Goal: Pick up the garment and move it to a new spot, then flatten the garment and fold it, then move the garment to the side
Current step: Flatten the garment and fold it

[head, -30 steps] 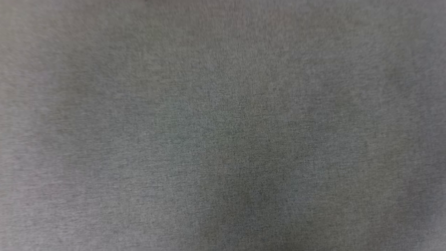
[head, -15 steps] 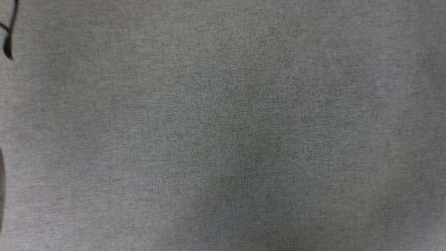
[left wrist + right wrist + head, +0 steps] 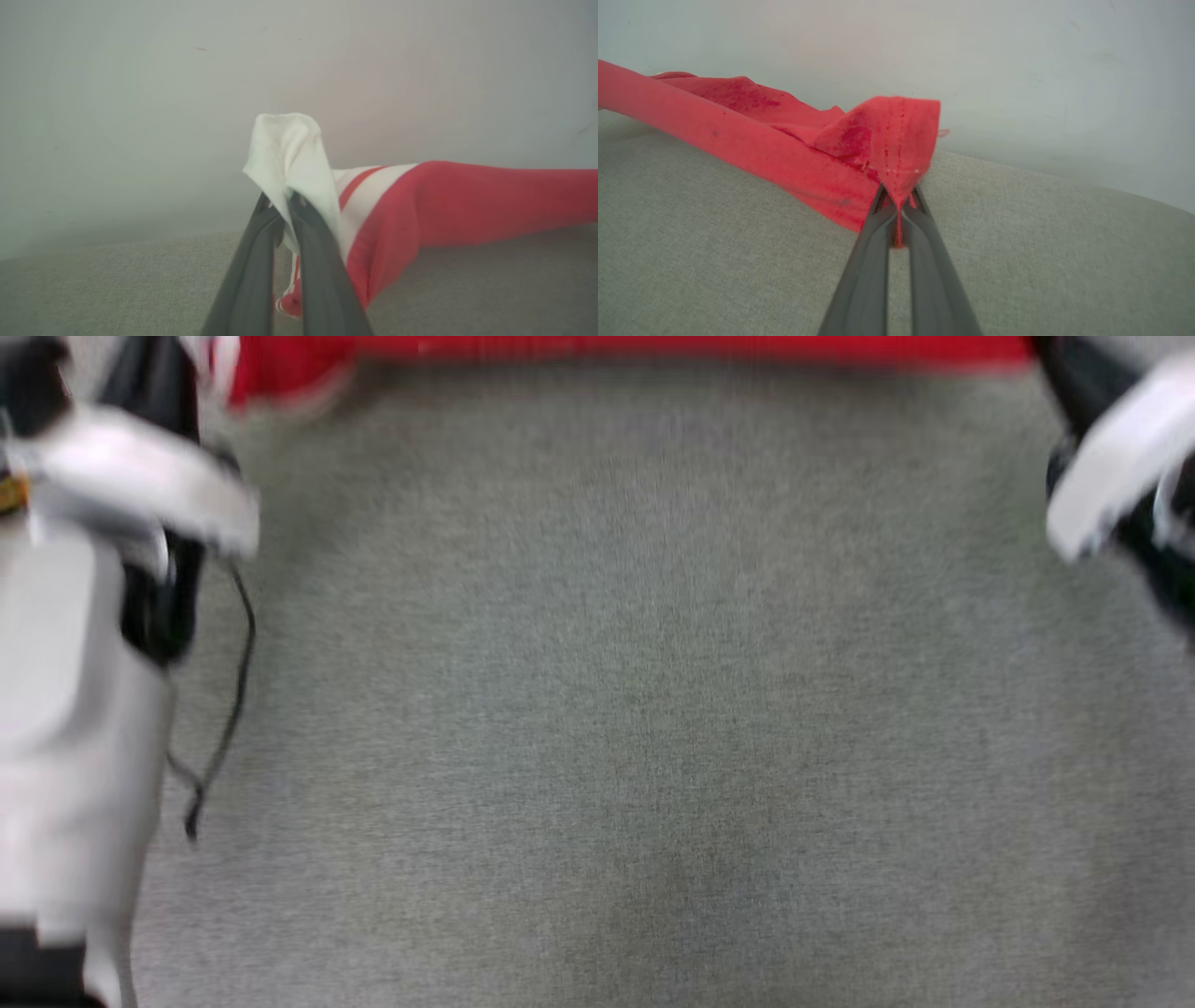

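Nearest, over the left margin of the grey woven cloth surface [image 3: 653, 709]: pale left forearm [image 3: 75, 709], blurred, with a thin black cable [image 3: 229, 709] dangling beside it. Over the right margin of the same surface: pale right forearm [image 3: 1111, 476], also blurred.

Next out, just above the grey surface: left gripper [image 3: 279, 205], long dark fingers pinched tight on a white sleeve corner. Right gripper [image 3: 899, 193], fingers likewise pinched tight, on a stitched red hem corner.

Between the two grips: red jersey-style garment [image 3: 467, 200] with white sleeve and red stripe trim, drawn into a taut band along the far edge of the grey surface. Lower folds appear to rest on that surface. Printed front not visible.

Beyond the far edge of the grey surface: plain pale wall [image 3: 140, 70].

Judged as the relocating step, shading into flattening: held by two corners, stretched, not yet laid flat, not folded. Next move calls for keeping both grips closed and evenly apart, lowering together onto open grey surface, and drawing toward its near edge so the body spreads without bunching. Release only once flat.
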### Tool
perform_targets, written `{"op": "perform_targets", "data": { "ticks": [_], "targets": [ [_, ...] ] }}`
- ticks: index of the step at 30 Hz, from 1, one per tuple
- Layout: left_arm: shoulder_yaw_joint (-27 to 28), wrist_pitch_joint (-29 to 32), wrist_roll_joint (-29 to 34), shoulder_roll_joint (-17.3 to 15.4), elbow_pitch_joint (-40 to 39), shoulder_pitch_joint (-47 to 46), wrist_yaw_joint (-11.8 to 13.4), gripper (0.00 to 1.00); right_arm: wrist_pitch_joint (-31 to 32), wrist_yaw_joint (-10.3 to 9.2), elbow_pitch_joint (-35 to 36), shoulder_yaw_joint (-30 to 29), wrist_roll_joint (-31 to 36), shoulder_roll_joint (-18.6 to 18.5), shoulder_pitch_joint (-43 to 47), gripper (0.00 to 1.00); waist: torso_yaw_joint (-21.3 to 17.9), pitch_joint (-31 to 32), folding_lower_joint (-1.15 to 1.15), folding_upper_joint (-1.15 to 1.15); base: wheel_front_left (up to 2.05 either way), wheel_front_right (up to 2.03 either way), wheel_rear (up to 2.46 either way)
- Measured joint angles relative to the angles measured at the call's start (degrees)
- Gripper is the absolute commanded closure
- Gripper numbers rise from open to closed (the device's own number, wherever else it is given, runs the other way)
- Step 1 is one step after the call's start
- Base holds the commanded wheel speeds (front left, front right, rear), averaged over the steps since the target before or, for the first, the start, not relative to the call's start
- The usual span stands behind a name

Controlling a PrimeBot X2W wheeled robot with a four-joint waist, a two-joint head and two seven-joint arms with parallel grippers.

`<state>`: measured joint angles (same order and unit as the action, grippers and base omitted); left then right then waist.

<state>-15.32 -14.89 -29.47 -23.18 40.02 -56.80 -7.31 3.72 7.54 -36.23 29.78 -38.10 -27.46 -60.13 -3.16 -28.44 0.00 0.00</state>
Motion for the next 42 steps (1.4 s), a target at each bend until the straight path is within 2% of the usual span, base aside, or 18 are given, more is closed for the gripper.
{"op": "perform_targets", "data": {
  "ticks": [7, 13, 19, 23, 28, 32, 37, 42],
  "targets": [
    [3.58, 0.00, 0.40, -0.58, -14.21, 23.06, 3.34, 1.00, -0.98, 0.03, 7.19, -0.62, -2.09, -3.85, 17.03, 1.00, 0.55, 7.15, 0.00, 0.00, 0.00, 0.00, 0.00],
    [4.02, 0.30, -0.16, -0.26, -23.65, 40.74, 6.75, 1.00, 0.03, 0.10, 13.70, -6.14, -1.86, -4.65, 33.33, 1.00, 0.84, 13.09, -0.01, 0.00, 0.00, 0.00, 0.00],
    [2.92, 3.77, -0.57, -0.53, -32.03, 54.87, 10.31, 1.00, 4.71, 0.11, 21.34, -14.62, 1.08, -2.45, 50.33, 1.00, 1.15, 18.43, -0.02, 0.00, 0.00, 0.00, 0.00],
    [2.33, 6.45, -0.71, -1.23, -36.62, 61.47, 12.10, 1.00, 9.16, 0.11, 27.58, -21.36, 3.65, 1.05, 61.23, 1.00, 1.67, 21.14, -0.02, 0.00, 0.00, 0.00, 0.00],
    [2.26, 9.68, -1.53, -2.31, -41.44, 66.45, 13.63, 1.00, 16.01, 0.08, 36.07, -28.73, 7.04, 7.20, 72.04, 1.00, 2.46, 22.84, -0.02, 0.00, 0.00, 0.00, 0.00],
    [1.94, 11.80, -2.18, -3.68, -43.66, 68.13, 13.38, 1.00, 20.36, 0.03, 40.87, -32.15, 9.64, 10.87, 75.63, 1.00, 2.69, 22.77, -0.02, 0.00, 0.00, 0.00, 0.00],
    [0.53, 12.73, -2.26, -4.30, -44.11, 66.44, 11.40, 1.00, 22.65, 0.00, 42.53, -33.30, 12.19, 12.93, 74.37, 1.00, 3.02, 21.51, -0.01, 0.00, 0.00, 0.00, 0.00],
    [-0.49, 12.73, -1.48, -4.65, -41.86, 59.88, 9.37, 1.00, 22.05, -0.01, 41.25, -32.75, 13.73, 13.14, 66.98, 1.00, 2.93, 19.45, 0.00, 0.00, 0.00, 0.00, 0.00]
  ]
}}
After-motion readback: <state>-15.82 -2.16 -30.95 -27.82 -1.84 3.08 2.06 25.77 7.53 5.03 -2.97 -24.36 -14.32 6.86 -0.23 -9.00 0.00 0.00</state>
